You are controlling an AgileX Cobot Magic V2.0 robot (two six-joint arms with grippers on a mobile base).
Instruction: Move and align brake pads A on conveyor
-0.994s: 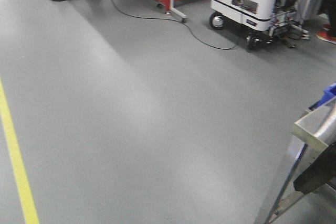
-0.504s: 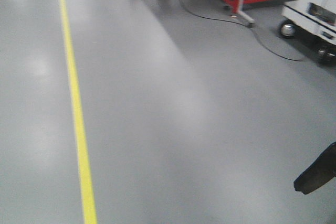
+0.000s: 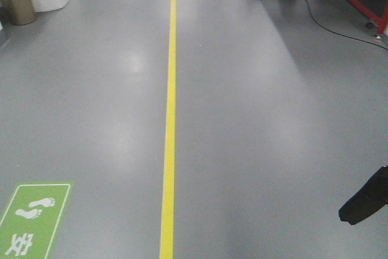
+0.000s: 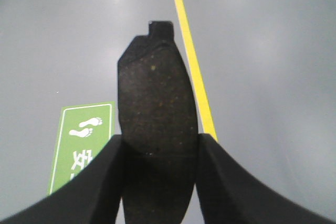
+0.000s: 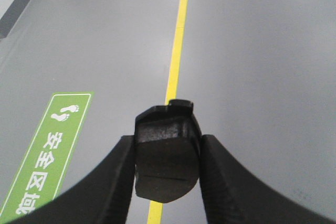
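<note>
Pincers are both loaded: left pincer (image 4: 160, 139) clamps a brake pad (image 4: 155, 103), long axis poking straight out ahead, right pincer (image 5: 167, 141) pinches a second pad (image 5: 167, 161) likewise. Conveyor isn't in view, just floor (image 3: 273, 119) with a yellow line (image 3: 170, 119), so its direction can't be told.

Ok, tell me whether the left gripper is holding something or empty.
Holding: the left gripper is shut on a brake pad, which sits squeezed between both fingers in the wrist view, above grey floor.
</note>
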